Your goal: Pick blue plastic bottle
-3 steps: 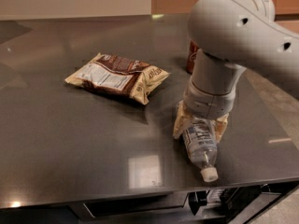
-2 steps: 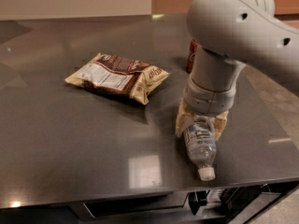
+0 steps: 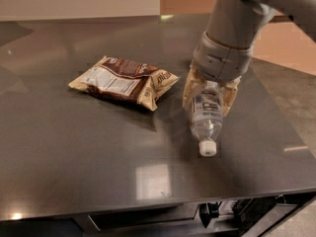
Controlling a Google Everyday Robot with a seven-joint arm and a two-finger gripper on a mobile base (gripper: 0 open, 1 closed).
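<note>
The blue plastic bottle [image 3: 206, 113] is clear with a pale printed label and a white screw cap [image 3: 207, 148] that points toward the table's front edge. My gripper [image 3: 209, 96] comes down from the upper right. Its tan fingers [image 3: 189, 90] are shut on the bottle's upper body, one on each side. The bottle hangs tilted, cap end low, just above the dark table [image 3: 74, 152]. The bottle's base is hidden under the grey wrist [image 3: 224, 53].
A brown and white snack bag [image 3: 123, 82] lies flat on the table to the left of the bottle. The table's front edge [image 3: 148, 209] runs along the bottom, its right edge close to the arm. Floor shows at the right.
The gripper has risen and moved toward the back of the table with the bottle in it. The bottle's cap end has come off the table. The arm now covers the red can.
</note>
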